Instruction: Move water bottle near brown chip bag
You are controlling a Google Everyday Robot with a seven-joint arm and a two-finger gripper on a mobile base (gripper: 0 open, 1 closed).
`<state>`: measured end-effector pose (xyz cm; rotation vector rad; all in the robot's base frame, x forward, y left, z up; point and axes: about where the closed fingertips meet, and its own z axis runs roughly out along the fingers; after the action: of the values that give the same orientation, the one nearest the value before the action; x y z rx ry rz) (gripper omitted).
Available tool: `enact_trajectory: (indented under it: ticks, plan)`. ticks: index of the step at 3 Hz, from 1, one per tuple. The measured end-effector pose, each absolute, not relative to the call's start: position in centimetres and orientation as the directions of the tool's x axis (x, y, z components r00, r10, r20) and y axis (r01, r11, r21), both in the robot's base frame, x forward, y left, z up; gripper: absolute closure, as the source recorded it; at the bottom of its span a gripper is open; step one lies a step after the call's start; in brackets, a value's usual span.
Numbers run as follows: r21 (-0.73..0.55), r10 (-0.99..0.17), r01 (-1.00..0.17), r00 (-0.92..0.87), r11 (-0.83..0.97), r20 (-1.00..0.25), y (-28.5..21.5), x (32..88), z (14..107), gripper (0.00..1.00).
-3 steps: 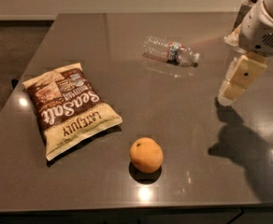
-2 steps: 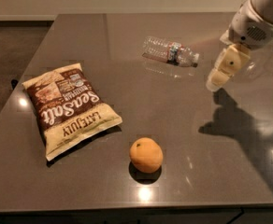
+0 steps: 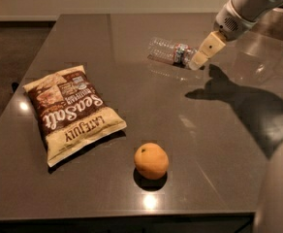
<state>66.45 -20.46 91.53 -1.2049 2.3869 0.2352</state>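
The water bottle [image 3: 168, 50] lies on its side on the far middle of the dark table [image 3: 214, 149], with its label band toward its right end. The brown chip bag [image 3: 71, 111] lies flat at the left, well apart from the bottle. My gripper [image 3: 198, 61] reaches in from the upper right. Its cream tip points down-left and hovers above the bottle's right end, clear of it. It does not enclose the bottle.
A round orange fruit [image 3: 151, 160] sits near the table's front edge, right of the bag. The arm's shadow falls across the right side of the table. Part of my pale body [image 3: 279, 193] shows at the lower right. The floor lies beyond the left edge.
My gripper has moved left and farther back across the table, from the right side up to the bottle's right end. Bottle, bag and fruit have not moved.
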Motion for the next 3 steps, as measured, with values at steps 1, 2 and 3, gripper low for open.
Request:
enact_trajectory:
  ticks: [1, 2, 3]
  plan:
    - [-0.032, -0.687, -0.775, -0.539, 0.631, -0.487, -19.7, 69.5, 90.5, 0.0]
    - [-0.041, -0.671, -0.749, -0.566, 0.662, -0.479, -18.9, 72.7, 88.6, 0.0]
    - [-0.059, -0.675, -0.738, -0.578, 0.672, -0.458, -18.5, 74.2, 87.5, 0.0]
